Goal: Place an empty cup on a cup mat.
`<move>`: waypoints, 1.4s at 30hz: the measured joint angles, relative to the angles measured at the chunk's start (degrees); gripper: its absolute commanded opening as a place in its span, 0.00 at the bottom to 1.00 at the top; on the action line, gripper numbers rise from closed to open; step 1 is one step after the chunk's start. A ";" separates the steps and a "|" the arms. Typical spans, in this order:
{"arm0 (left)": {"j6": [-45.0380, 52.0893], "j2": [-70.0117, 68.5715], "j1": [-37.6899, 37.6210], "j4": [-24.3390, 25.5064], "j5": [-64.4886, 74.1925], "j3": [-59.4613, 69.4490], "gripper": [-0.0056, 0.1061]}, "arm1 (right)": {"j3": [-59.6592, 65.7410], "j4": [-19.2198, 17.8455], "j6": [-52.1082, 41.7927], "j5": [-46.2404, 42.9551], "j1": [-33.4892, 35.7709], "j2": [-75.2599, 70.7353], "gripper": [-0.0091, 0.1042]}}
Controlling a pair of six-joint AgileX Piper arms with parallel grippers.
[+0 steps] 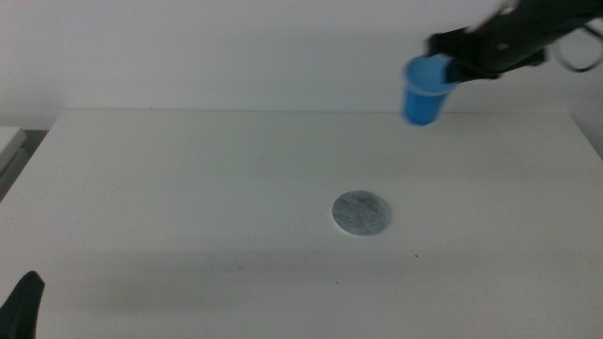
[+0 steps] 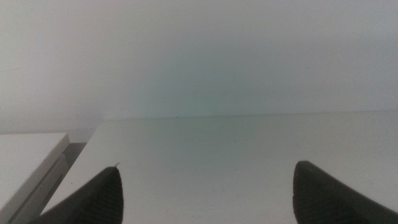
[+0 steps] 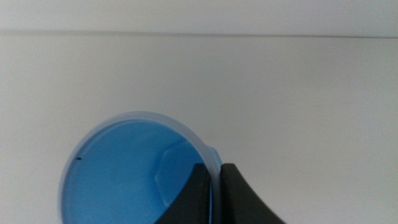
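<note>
Your right gripper pinches the cup by its rim, one jaw inside and one outside, holding it in the air over the far right of the table, well apart from the cup mat; that thin edge grip may let the smooth tapered plastic swing or slip, and a tilted base could land off the flat mottled grey disc; the cup looks empty inside; your left gripper waits near the bottom-left corner, jaws spread
</note>
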 measured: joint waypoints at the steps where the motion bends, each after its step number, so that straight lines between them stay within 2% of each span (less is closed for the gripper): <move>1: 0.00 0.00 0.00 0.00 0.00 0.00 0.89 | 0.00 0.09 0.00 -0.01 1.23 0.00 0.08; 6: 0.00 0.00 0.00 0.00 0.00 0.00 0.89 | 0.00 0.14 0.15 1.33 6.88 1.23 0.08; 13: 0.00 0.00 0.00 0.00 0.00 0.00 0.89 | 0.00 0.14 1.10 4.71 10.68 3.85 0.08; 21: 0.00 0.00 0.00 0.00 0.00 0.00 0.89 | 0.00 0.14 1.22 7.65 11.23 7.69 0.09; 42: 0.00 0.00 0.00 0.00 0.00 0.00 0.89 | 0.00 -0.13 1.22 5.22 11.23 13.10 0.09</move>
